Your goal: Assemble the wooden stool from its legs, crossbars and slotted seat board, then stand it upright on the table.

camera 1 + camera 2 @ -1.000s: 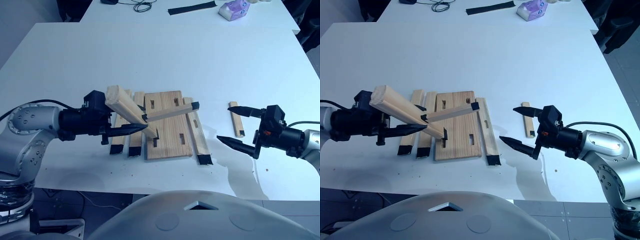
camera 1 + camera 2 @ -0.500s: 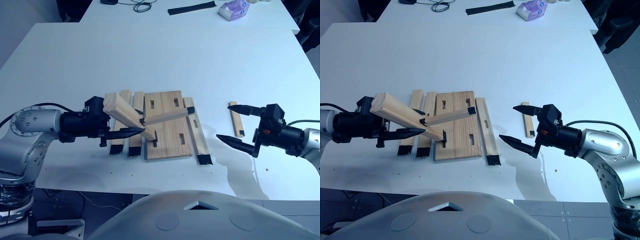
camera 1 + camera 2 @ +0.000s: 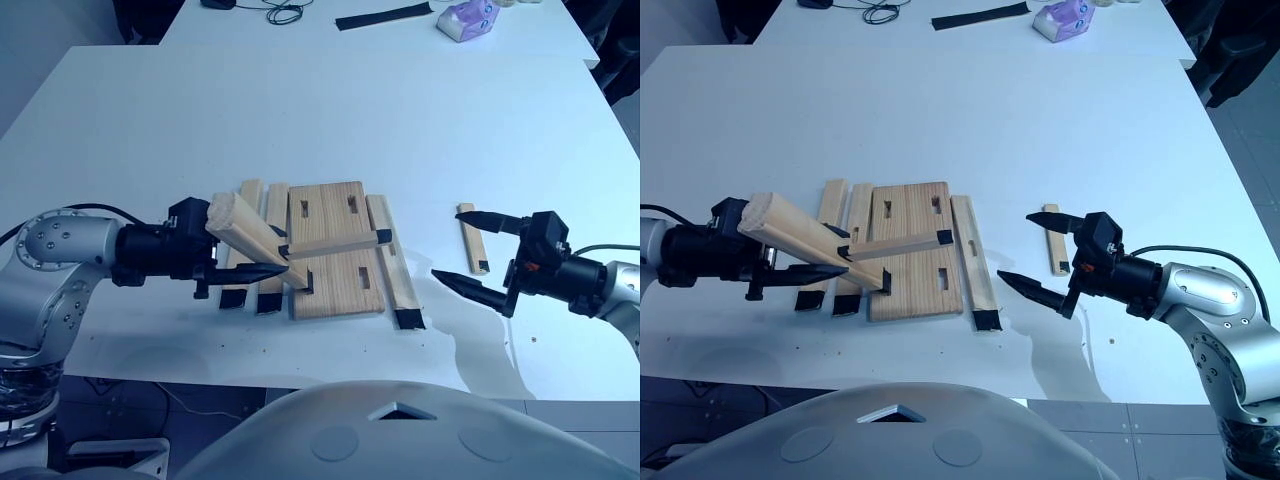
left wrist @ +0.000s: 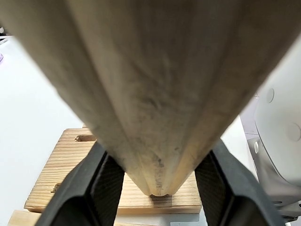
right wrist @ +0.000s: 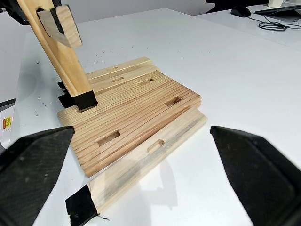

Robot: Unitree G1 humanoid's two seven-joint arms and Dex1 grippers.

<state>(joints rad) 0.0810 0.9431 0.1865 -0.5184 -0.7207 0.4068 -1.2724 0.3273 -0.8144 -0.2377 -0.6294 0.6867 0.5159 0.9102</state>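
Note:
My left gripper (image 3: 262, 265) is shut on a wooden leg (image 3: 245, 228) that slants down to the slotted seat board (image 3: 335, 250), its black-capped foot resting on the board's near left part. A crossbar (image 3: 335, 241) joined to that leg is held in the air above the board. In the left wrist view the leg (image 4: 150, 84) sits between both fingers (image 4: 89, 188). My right gripper (image 3: 447, 243) stands open to the right of the board, beside a short crossbar (image 3: 472, 238) lying on the table. Two legs (image 3: 262, 200) lie left of the board and one leg (image 3: 392, 262) lies right of it.
The white table (image 3: 330, 110) stretches far behind the parts. A black strip (image 3: 385, 15), a purple packet (image 3: 468, 18) and cables (image 3: 285, 10) lie on a second table at the back. The table's front edge runs just below both grippers.
My left gripper has lowered the leg, and the crossbar's free end is still in the air above the seat board. The right arm has stayed in place.

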